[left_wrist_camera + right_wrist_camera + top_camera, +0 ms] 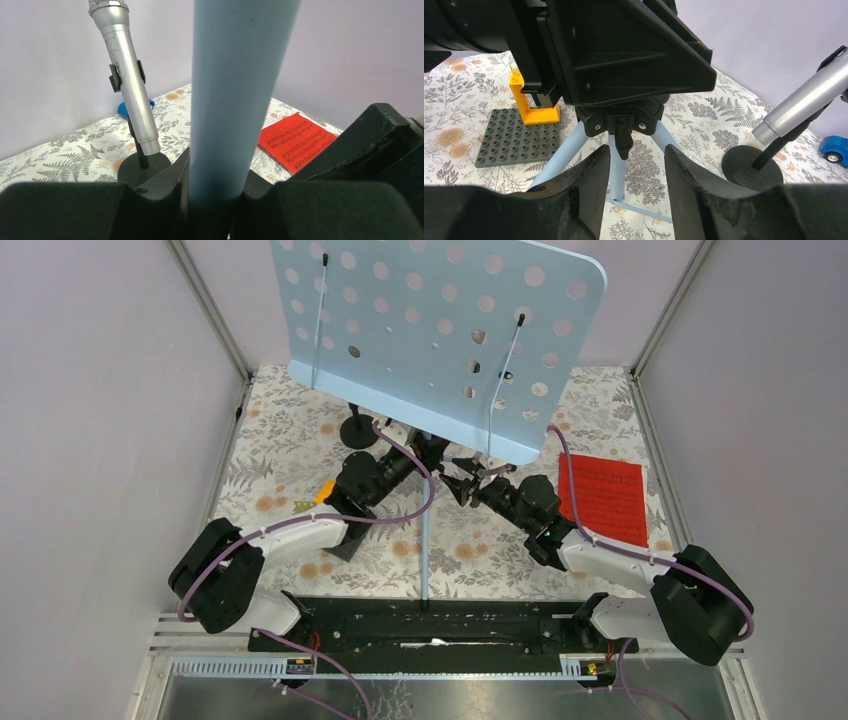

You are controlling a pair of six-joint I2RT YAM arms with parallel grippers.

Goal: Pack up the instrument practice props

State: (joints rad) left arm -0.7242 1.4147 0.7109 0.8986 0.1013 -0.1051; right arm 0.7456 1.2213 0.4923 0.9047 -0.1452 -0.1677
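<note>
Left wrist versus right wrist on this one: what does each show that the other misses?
Only the left wrist: the pole itself, clamped in the left gripper, and the red sheet. Only the right wrist: the tripod legs, the open right gripper at the black knob on their collar, the orange brick and the grey plate. Both: the silver microphone in its mount, the blue car and the floral cloth.
</note>
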